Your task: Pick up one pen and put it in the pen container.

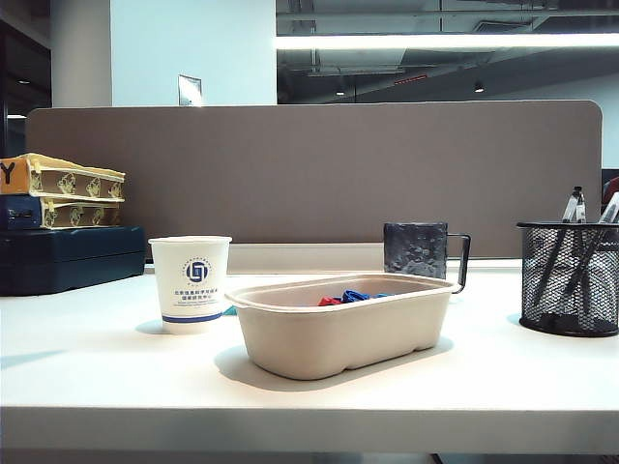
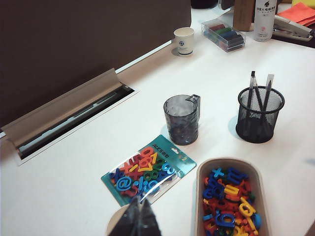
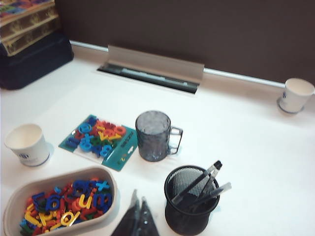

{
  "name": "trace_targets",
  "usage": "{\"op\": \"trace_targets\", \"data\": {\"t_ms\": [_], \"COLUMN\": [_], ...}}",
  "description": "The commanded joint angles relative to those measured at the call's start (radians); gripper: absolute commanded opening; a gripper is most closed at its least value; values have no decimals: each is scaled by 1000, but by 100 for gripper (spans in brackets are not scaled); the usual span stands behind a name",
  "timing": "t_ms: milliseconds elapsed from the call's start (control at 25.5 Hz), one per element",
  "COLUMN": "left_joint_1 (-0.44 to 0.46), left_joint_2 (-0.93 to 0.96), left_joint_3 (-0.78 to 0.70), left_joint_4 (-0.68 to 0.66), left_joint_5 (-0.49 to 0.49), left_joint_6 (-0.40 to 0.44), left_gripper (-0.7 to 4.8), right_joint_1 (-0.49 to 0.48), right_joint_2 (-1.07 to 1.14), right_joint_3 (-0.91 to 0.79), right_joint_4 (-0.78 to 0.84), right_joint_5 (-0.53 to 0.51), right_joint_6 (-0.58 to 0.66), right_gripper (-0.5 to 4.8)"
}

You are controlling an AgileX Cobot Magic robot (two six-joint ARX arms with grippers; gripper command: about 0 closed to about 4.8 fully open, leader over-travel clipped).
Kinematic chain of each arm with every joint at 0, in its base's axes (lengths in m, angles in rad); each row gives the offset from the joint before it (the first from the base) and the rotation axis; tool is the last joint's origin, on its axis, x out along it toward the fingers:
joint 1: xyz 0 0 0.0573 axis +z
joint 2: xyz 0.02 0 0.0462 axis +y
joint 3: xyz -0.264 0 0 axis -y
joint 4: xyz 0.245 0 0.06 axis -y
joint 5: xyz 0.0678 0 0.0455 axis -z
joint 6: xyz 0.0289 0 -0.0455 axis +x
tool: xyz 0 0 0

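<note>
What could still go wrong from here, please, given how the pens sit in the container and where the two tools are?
1. The pens lean against the rim of the pen container; a knock could tip it.
2. The right tool, shut, hangs well above and back from that container, so a move down and forward may clip it.
3. The left tool, shut, hovers high up and short of the white paper cup near the tray of letters; moving down and forward could crush or topple the cup.
</note>
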Motion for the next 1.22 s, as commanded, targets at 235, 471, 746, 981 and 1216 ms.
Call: {"op": "trace_targets", "data": {"t_ms": [235,471,746,981,1216], "left_joint_1": [0,-1,-1,-1,-1], "left_joint_2": [-106,-179,-274,-377,-452], "left_joint_3": [-98,-136,-228,-356,-442], "left_joint_4": [6,-1,-2,5,65], "left_joint_5": [-34,-62,-92,-137,-211], "left_joint_6": [-4,-5,-35,-69,-116], "left_gripper": [-6,-6,-6,-6,-6], "right_joint_1": [31,37,36,36,36], "right_joint_2": [-24,-71,-164,-265,-316], "right_joint_3": [-35,-93,-193,-292,-370], "right_joint_4": [-5,-8,-4,10,98], "right_joint_5": [0,2,36,87,89], "right_joint_6": [-19,-29,-30,-30,-20], "right_gripper": [-1,-1,-1,-1,-1]}}
